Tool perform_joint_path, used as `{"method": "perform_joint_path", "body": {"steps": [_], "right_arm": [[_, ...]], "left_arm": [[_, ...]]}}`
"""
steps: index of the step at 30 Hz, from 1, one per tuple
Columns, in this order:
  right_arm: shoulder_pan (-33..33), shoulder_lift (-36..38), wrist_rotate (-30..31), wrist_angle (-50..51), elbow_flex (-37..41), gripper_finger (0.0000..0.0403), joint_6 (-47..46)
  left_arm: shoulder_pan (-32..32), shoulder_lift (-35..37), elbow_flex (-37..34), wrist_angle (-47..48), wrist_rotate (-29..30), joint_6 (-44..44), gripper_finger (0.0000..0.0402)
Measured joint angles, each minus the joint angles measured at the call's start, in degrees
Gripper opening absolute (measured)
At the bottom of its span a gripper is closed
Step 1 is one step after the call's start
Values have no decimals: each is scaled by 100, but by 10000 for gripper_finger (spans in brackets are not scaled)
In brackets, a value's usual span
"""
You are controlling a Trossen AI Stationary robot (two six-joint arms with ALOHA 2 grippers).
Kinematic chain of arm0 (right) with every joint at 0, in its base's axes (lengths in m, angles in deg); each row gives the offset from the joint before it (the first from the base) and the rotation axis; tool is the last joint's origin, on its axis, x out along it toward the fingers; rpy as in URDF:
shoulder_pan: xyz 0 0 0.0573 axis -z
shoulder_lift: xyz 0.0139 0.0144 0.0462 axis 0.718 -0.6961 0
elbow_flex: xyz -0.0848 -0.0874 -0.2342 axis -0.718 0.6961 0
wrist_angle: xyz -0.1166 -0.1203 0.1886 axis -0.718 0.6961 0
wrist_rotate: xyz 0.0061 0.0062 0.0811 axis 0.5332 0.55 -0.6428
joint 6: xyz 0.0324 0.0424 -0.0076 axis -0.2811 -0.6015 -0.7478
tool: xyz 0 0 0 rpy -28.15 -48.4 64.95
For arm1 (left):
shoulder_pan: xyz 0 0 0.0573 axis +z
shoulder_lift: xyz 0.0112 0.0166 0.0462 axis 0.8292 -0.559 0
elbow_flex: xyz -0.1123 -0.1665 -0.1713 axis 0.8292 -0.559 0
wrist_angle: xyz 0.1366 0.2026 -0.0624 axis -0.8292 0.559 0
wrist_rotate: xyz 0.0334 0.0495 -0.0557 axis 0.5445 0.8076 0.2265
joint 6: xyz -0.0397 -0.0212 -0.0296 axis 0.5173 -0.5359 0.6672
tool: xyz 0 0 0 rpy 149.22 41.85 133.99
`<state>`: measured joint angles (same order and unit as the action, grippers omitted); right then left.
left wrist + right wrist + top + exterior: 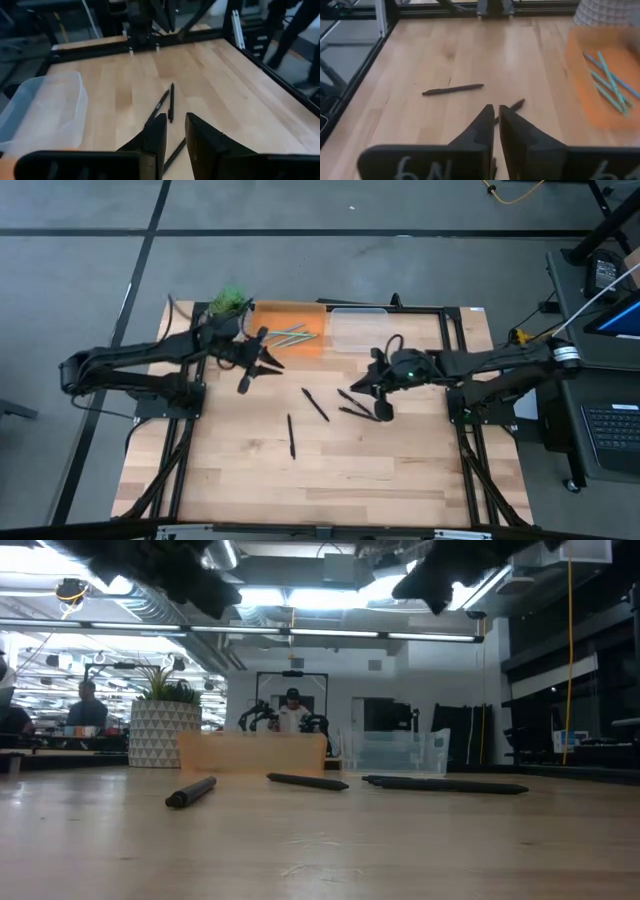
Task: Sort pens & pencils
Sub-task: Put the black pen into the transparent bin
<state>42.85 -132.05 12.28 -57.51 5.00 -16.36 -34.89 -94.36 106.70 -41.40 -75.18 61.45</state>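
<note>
- Between the orange tray (290,330) and clear bin (358,330), I see only a narrow gap.
- Loose dark pens (316,404) litter mid-table; bare wood nearer me lies open.
- A potted plant (228,302) crowds the tray's left end.

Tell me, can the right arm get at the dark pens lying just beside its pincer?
Probably yes. The right pincer hangs shut and empty right over the cluster of dark pens, with bare wood around them and the left pincer far off. It must open first.
</note>
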Motion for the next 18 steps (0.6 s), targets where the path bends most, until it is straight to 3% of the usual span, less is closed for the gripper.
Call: {"method": "perform_joint_path", "body": {"steps": [8, 18], "right_arm": [[-193, 484, 164, -612, 1115, 30, -658], [-549, 361, 2, -239, 1238, 30, -1339]], "left_arm": [[-652, 928, -1451, -1340, 785, 803, 64], [-1512, 1203, -2483, -2414, 1856, 1404, 64]]}}
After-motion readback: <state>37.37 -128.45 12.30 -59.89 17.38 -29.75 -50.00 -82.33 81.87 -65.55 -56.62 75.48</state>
